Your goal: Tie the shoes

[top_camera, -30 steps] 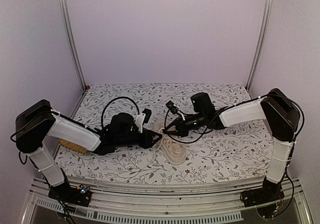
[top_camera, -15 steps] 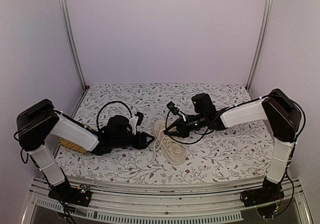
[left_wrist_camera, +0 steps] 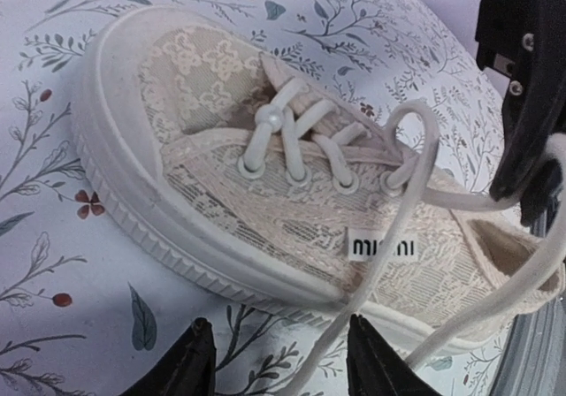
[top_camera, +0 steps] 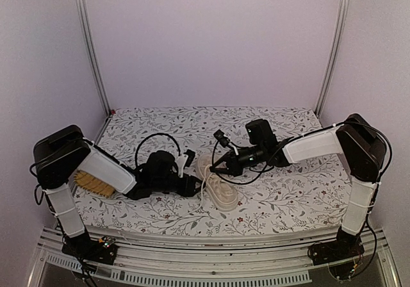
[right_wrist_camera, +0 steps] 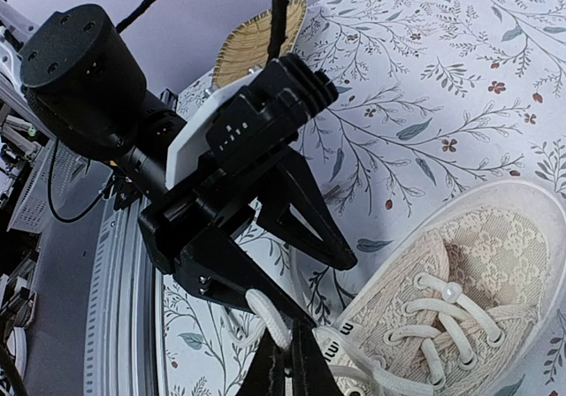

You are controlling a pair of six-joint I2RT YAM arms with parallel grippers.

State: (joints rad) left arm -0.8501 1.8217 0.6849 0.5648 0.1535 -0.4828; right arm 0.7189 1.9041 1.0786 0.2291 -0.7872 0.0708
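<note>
Shoe (top_camera: 219,188) lies on its sole about mid-way across the flowered table cloth (top_camera: 288,197), closer to the near edge than to the back wall (top_camera: 211,43). Its toe points toward the back wall.

Edges and room: I see a wide stretch of cloth beyond the shoe's toe up to the back wall, and another to the shoe's right under the right arm. Metal posts (top_camera: 90,50) stand at the back corners, well apart from the shoe. A yellow woven mat (top_camera: 91,184) lies far to the shoe's left, partly under the left arm.

Left gripper (left_wrist_camera: 283,365) sits low just beside the shoe's left flank, fingers apart. A loose strand runs down between them, and I see no pinch on it. Right gripper (right_wrist_camera: 285,369) hangs over the heel end, fingers together and clamped on a lace (right_wrist_camera: 268,315) drawn up from the eyelets.

Condition of the shoe: cream lace-patterned upper, thick off-white ribbed sole, and a small white side tag with dark lettering. A pale bead sits on the crossing nearest the toe. Laces are threaded but untied, with one strand curving in a loop above the tongue.
</note>
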